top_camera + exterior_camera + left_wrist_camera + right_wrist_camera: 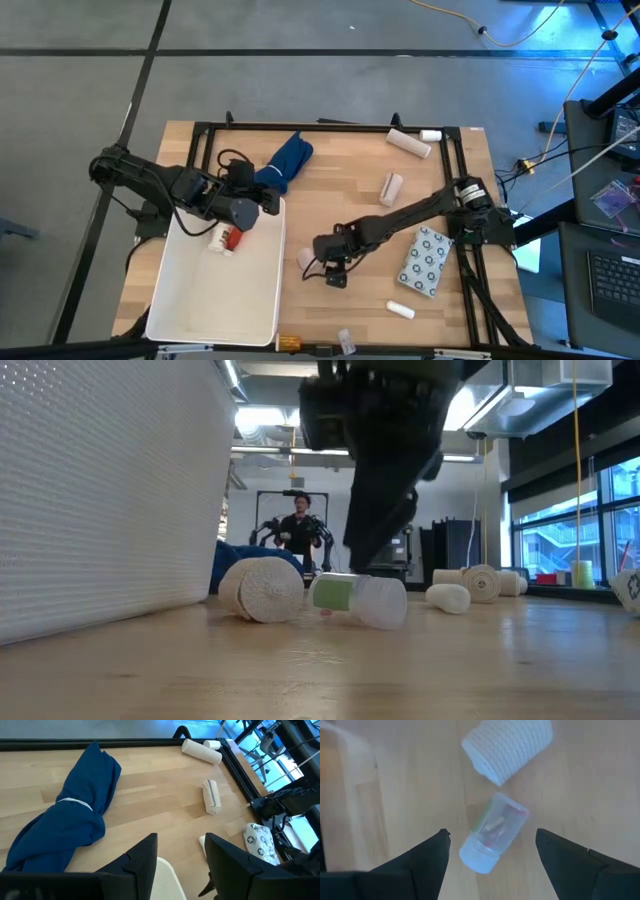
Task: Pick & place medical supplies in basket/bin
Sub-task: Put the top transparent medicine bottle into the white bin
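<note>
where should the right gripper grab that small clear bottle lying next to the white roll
Across the middle of its round body, from straight above. The small clear plastic bottle lies on its side on the table, apart from the white roll, and the open right gripper already has a finger on either side.

The large white tub (225,290) sits at about eight o'clock on the table, holding a red-and-white bottle (226,238) near its far end. A crumpled blue cloth (285,163) lies just beyond it at eleven o'clock. A clear bottle with a green label (358,598) lies on its side near the centre beside a ribbed white roll (262,589); the dotted flat packet (427,261) lies at four o'clock.
</note>
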